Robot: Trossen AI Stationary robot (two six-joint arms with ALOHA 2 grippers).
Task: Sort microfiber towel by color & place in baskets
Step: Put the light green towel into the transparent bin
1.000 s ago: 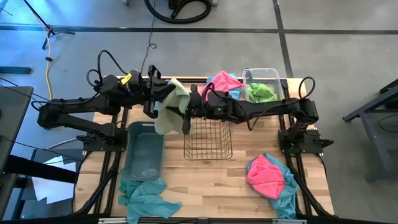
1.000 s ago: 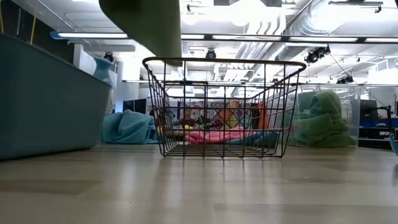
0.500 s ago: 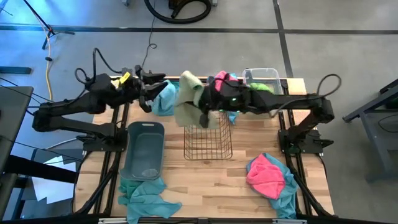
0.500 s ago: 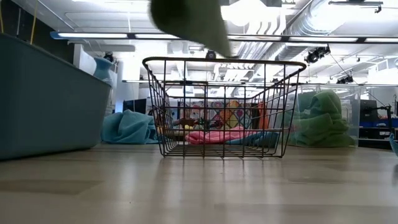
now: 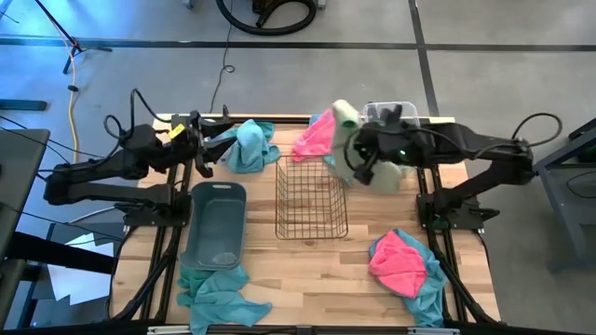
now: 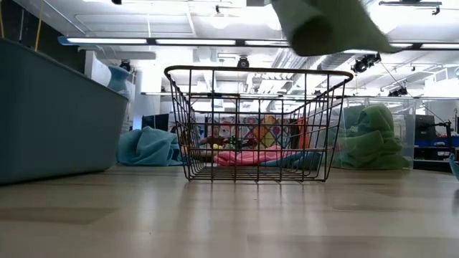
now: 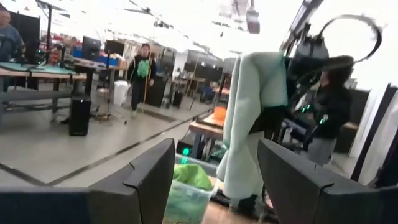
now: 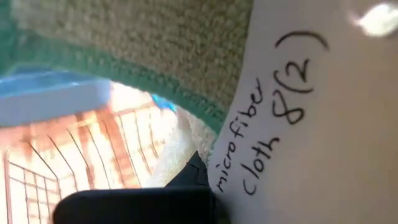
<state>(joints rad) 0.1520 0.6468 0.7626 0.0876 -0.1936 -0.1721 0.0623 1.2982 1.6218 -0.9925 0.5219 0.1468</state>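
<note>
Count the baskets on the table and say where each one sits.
3. The grey-blue tub sits left, the wire mesh basket in the middle, and the clear bin at the far right, partly hidden by the right arm.

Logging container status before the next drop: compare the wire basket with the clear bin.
The wire basket is open copper-toned mesh; the clear bin has see-through plastic walls. The wire basket sits mid-table and is empty; the clear bin stands at the far right edge and holds a green towel. Both stand upright.

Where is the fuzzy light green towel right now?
In the high view, the fuzzy light green towel hangs in the air from the right hand, between the square wire mesh basket and the clear plastic bin at the table's far right side.
</note>
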